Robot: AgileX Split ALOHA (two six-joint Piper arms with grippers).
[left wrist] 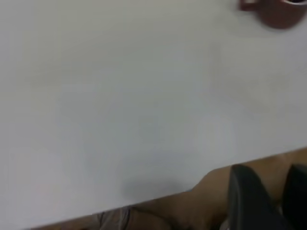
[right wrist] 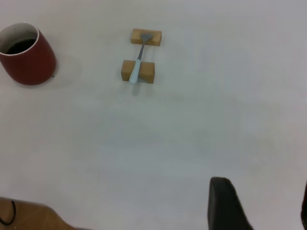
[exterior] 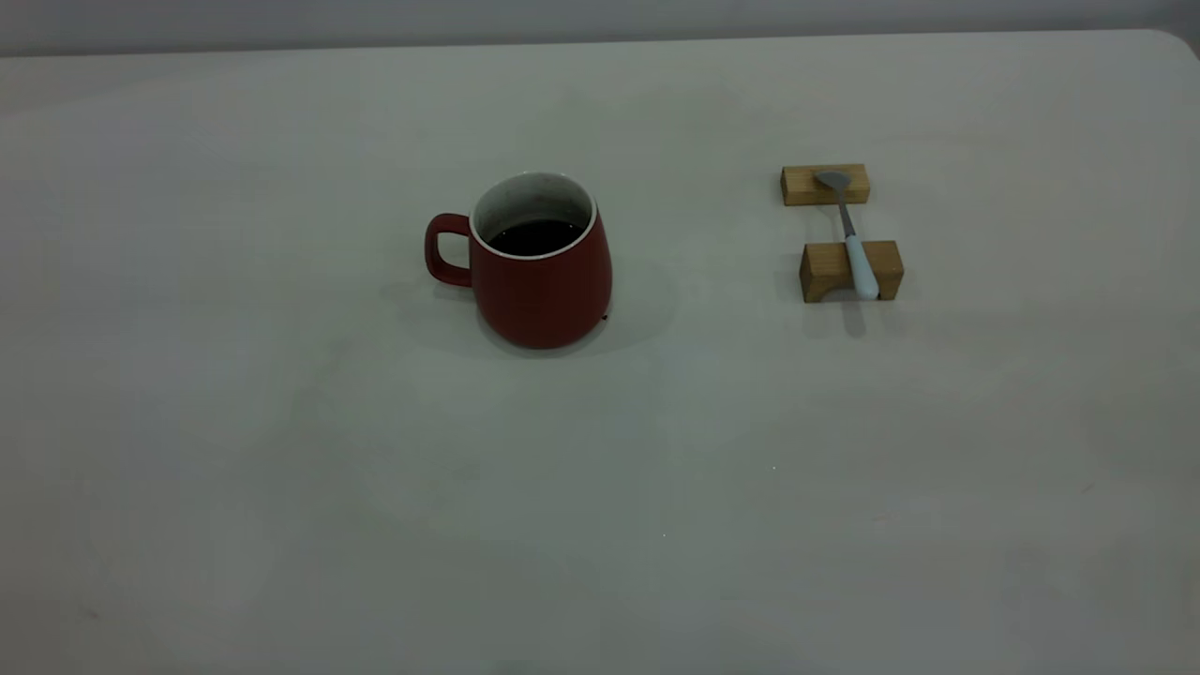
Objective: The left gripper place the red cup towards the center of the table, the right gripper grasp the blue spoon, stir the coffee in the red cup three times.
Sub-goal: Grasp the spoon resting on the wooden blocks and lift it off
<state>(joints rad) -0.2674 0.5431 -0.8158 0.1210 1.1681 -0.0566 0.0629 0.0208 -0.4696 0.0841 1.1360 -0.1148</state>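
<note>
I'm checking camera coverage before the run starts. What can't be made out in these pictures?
- Left gripper: left wrist view, cut off by the frame's edge.
- Right gripper: right wrist view, cut off likewise.
- Red cup: left wrist view, blurred, cropped at the edge.
- Coffee depth: exterior view, hidden by the cup wall.

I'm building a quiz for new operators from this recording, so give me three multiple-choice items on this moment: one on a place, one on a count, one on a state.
1. Where does the blue spoon lie?
A. Inside the red cup
B. Across wooden blocks
C. Flat on the table

2. How many wooden blocks carry it?
A. One
B. Two
C. Three

3. What state is the red cup in?
A. Upright, holding dark coffee
B. Tipped over
C. Upright, empty

Answers:
1 B: its bowl rests on the far block, its pale handle on the near block.
2 B: the exterior and right wrist views both show only these two.
3 A: the coffee shows inside the white rim.
</note>
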